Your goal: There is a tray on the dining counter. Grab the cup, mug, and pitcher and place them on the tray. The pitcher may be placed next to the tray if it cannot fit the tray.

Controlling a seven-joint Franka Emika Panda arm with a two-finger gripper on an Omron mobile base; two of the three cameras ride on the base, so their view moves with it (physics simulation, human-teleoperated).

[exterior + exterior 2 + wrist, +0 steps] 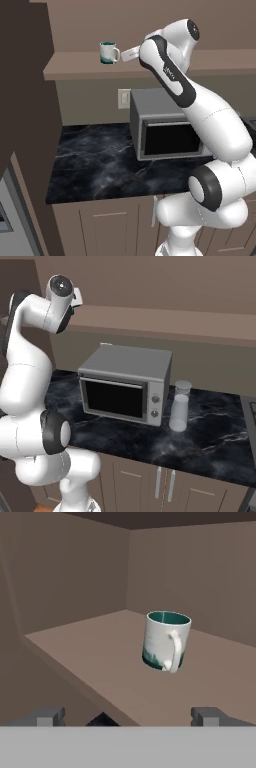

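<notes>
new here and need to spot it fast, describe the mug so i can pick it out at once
Find the grey microwave on the black marble worktop; above it a brown shelf runs along the wall. The mug stands upright on that shelf, just ahead of the hand. It is short and white, with a side handle and a teal inside.

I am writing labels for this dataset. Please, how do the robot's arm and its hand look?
The arm is glossy white, made of rounded segments with dark grey or black bands at the joints. In the hand view, the hand ends in two small dark grey, blocky fingertips. No cables are visible, but a small printed logo is, on one of the dark bands.
</notes>
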